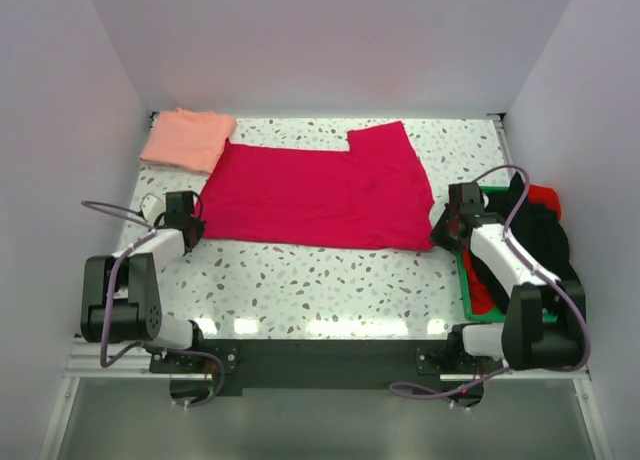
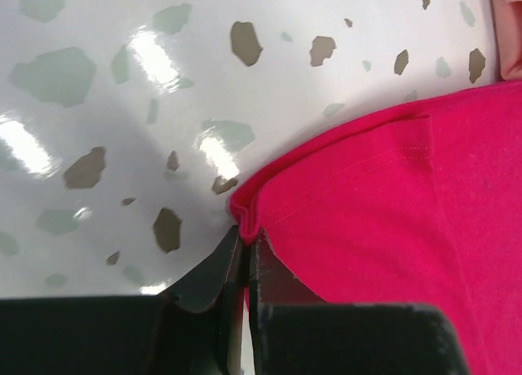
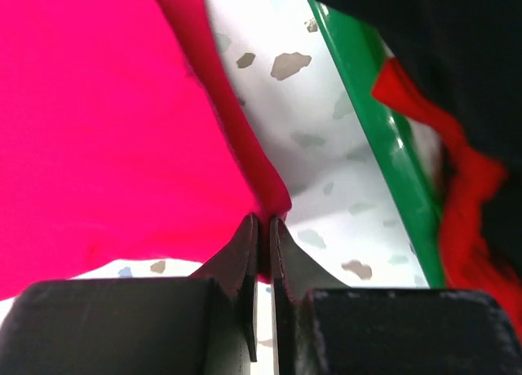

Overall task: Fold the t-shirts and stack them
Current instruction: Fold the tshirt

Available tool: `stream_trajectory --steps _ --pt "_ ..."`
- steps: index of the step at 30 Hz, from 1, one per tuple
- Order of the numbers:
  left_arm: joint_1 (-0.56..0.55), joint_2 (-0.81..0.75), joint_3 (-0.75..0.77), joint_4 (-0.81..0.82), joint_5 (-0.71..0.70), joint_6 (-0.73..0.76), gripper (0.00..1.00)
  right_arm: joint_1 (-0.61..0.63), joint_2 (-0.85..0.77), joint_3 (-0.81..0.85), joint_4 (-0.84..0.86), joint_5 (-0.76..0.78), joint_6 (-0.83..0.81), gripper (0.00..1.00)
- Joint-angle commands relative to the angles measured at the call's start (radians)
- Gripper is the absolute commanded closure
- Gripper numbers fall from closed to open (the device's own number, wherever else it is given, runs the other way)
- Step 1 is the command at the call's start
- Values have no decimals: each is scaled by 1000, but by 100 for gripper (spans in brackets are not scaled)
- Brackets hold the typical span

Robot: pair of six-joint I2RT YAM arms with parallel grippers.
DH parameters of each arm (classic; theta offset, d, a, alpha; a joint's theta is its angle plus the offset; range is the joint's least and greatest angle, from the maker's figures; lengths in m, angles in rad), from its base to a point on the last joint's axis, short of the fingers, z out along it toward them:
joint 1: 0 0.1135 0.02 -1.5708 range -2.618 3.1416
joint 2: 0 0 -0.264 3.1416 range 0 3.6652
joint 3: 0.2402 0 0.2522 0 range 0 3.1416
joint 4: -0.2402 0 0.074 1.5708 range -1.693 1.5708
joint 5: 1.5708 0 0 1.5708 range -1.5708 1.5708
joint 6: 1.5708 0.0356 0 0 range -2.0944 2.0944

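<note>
Crimson shirt (image 1: 320, 195) lies spread, long axis left-right across the tabletop (image 1: 330, 280), left fingers (image 2: 208, 281) pinching its near-left corner, right fingers (image 3: 232, 265) pinching its near-right corner.

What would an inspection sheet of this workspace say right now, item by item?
Surface: speckled white table, glossy, with glare near the front edge.
Job's things: crimson t-shirt spread across the middle; salmon-pink t-shirt folded at the far left corner.
Clutter: green tray at the right, holding black and red clothes.
Grippers: left gripper shut on the crimson t-shirt's near left corner; right gripper shut on its near right corner.
Cables: purple cables loop off both arms, clear of the cloth.
Surroundings: plain white walls on three sides.
</note>
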Motion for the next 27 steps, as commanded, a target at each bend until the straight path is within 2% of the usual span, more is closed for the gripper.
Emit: stream_trajectory --steps 1,15,22,23,25,26,27 --pt "8 -106 -10 -143 -73 -17 100 -8 -130 53 -124 24 -39 100" --pt "9 -574 -99 -544 -193 -99 100 -32 -444 18 -368 -46 -26 100" --pt "9 -705 -104 -656 -167 -137 100 -31 -539 30 -480 -70 -5 100" --pt "9 -711 -95 -663 -161 -154 98 -31 -551 36 -487 -63 -6 98" --pt "9 -713 -84 -680 -144 -160 86 -32 -566 61 -521 -44 -2 90" --pt "9 -710 -72 -686 -142 -163 71 -32 -568 70 -532 -31 -3 84" --pt "11 -708 -64 -693 -144 -163 63 -31 -568 85 -547 -28 -2 70"
